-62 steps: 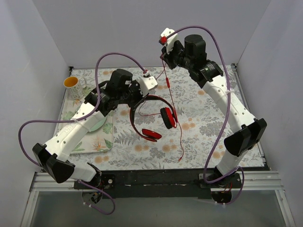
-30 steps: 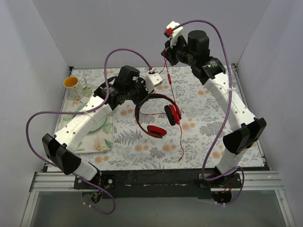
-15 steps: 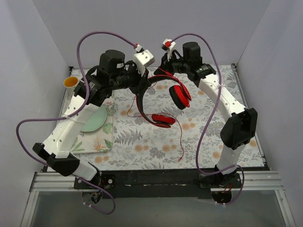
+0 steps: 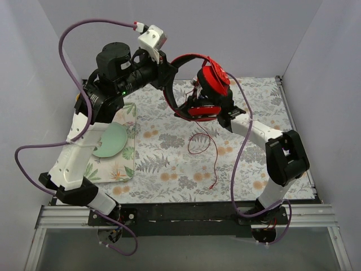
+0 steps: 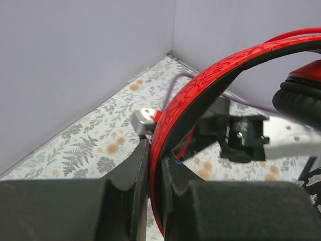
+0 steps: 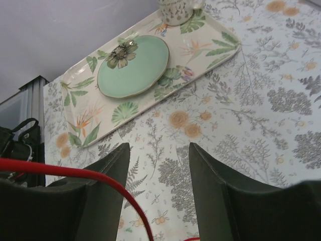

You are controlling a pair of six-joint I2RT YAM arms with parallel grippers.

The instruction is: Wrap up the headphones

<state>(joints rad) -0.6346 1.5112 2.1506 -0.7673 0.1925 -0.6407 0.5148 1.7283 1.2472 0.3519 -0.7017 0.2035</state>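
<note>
The red headphones [image 4: 213, 79] hang high above the flowered table, with one ear cup over the other. My left gripper [image 4: 165, 72] is shut on their red headband [image 5: 200, 85], which runs between its fingers [image 5: 131, 175]. The thin red cable [image 4: 198, 144] droops from them into a loop on the table, and its end lies near the front. My right gripper [image 4: 196, 95] sits just under the ear cups, mostly hidden by them from above. In the right wrist view it [image 6: 158, 148] is open, and the cable [image 6: 115, 186] crosses in front of its left finger without being pinched.
A flowered tray [image 4: 127, 164] lies at the left with a pale green plate [image 4: 110, 141] on it. A patterned mug [image 6: 178, 10] stands at the tray's far end. Grey walls close in the back and both sides. Purple robot cables loop above both arms.
My left arm has lifted the headphones up. The right gripper has opened, let the cable go and dropped under the ear cups. The cable now sags onto the table.
</note>
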